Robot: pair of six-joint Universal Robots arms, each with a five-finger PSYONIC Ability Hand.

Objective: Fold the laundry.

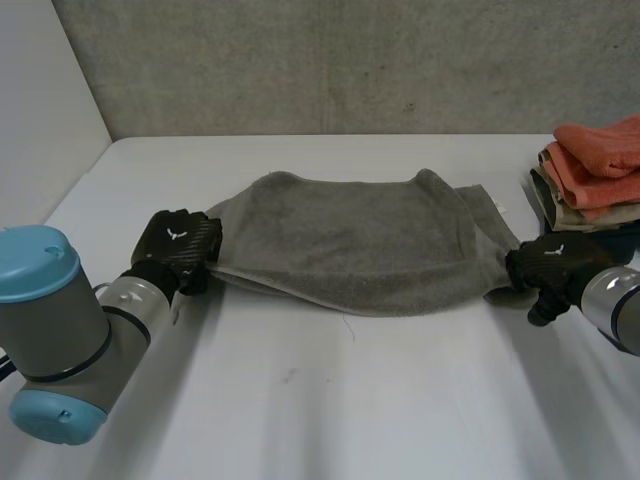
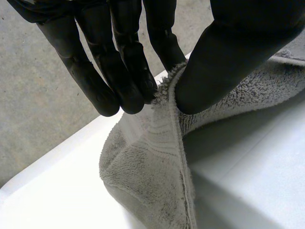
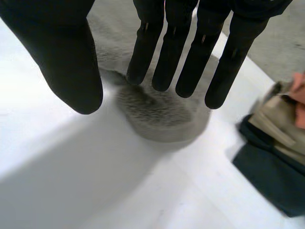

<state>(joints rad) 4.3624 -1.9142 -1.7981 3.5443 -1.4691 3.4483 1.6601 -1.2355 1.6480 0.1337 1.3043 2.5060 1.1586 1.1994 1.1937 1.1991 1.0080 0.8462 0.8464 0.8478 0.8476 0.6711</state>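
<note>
1. Centrally, the grey towel (image 1: 360, 240) lies stretched sideways and rumpled on the white table (image 1: 330, 400).
2. At the towel's left end, the left hand (image 1: 180, 245) pinches the hem between its fingers (image 2: 128, 90) and thumb (image 2: 224, 62).
3. At the towel's right end, the right hand (image 1: 550, 265) hovers over the corner, fingers (image 3: 190, 62) straight, thumb apart, gripping nothing.
4. Just beyond that right end sits a stack of folded cloths (image 1: 595, 170).
5. Step in hand, as judged: securing both ends before the first fold. The next move calls for the right hand to close on its corner, then for both hands to lift together.
</note>
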